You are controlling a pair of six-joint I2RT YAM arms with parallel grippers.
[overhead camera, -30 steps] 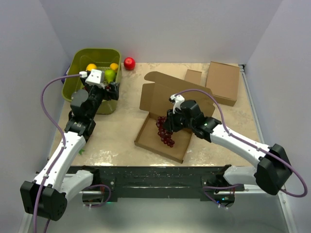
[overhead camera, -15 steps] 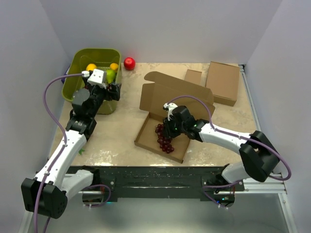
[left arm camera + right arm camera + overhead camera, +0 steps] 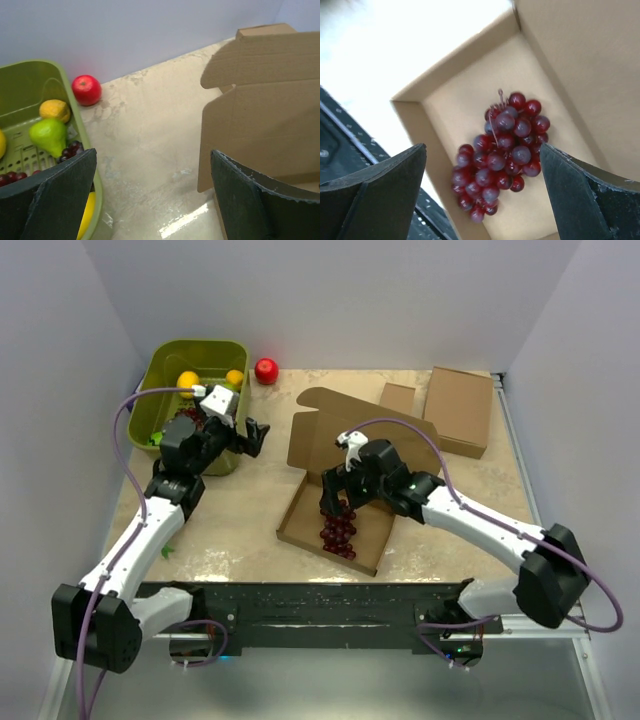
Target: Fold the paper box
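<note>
The paper box (image 3: 322, 435) sits mid-worktop, long axis roughly left to right and lid raised at the far side, directly beneath the released right end effector (image 3: 482, 150) above the grapes (image 3: 337, 528), while the left end effector (image 3: 152, 155), also spread wide, is farther away on its left.

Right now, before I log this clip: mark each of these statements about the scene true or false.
1. The grapes lie inside the paper box. True.
2. The right claw is shut on the grapes. False: it hangs open above them.
3. The red apple sits in the green bin. False: it rests on the table just outside the bin.
4. The paper box's lid stands open. True.
5. The left claw holds the pear. False: it is open and empty; the pear lies in the bin.
</note>
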